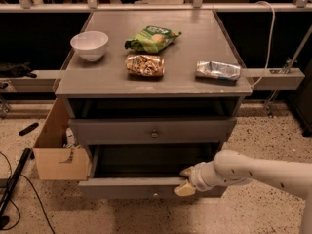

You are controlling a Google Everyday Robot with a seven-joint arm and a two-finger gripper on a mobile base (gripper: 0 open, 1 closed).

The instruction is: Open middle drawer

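The grey cabinet [146, 84] shows two drawer fronts with small round knobs. The taller upper drawer [122, 130] stands slightly out under a dark gap. Below it, the middle drawer [122, 188] is pulled well out, and its dark inside shows. My gripper [185, 180] comes in from the right on a white arm [253, 169]. It sits on the top edge of the middle drawer's front, right of centre. One finger is inside and one tan fingertip [185, 189] is outside, closing on the front panel. The drawer nearest the floor is hidden.
On the cabinet top lie a white bowl [89, 44], a green bag [152, 38], a brown snack bag [145, 65] and a silver packet [218, 70]. A cardboard box [56, 152] stands against the cabinet's left side. Cables [14, 179] lie on the floor at left.
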